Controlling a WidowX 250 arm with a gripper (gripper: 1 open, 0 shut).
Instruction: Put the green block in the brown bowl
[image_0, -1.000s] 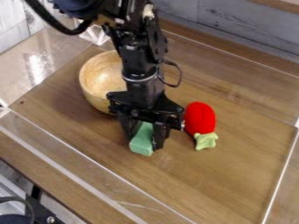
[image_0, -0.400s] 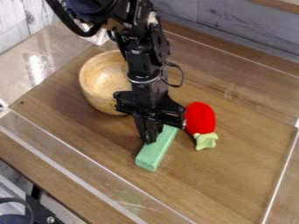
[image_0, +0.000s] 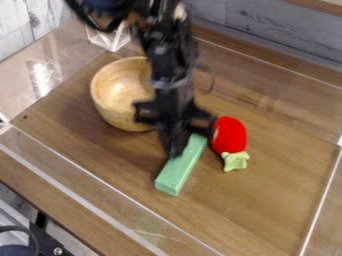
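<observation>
Since the earlier frame the green block (image_0: 182, 166) has gone from standing between the jaws to lying flat on the wooden table (image_0: 281, 215), and the arm has edged toward the block's far end. Gripper (image_0: 175, 143) points straight down, jaws clenched together at the block's upper end; whether they pinch it is unclear through motion blur. Brown bowl (image_0: 123, 93) sits just behind-left. Red strawberry toy (image_0: 230, 135) lies right of the block.

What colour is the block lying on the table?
Light green; the block shows plainly in the camera view.
</observation>
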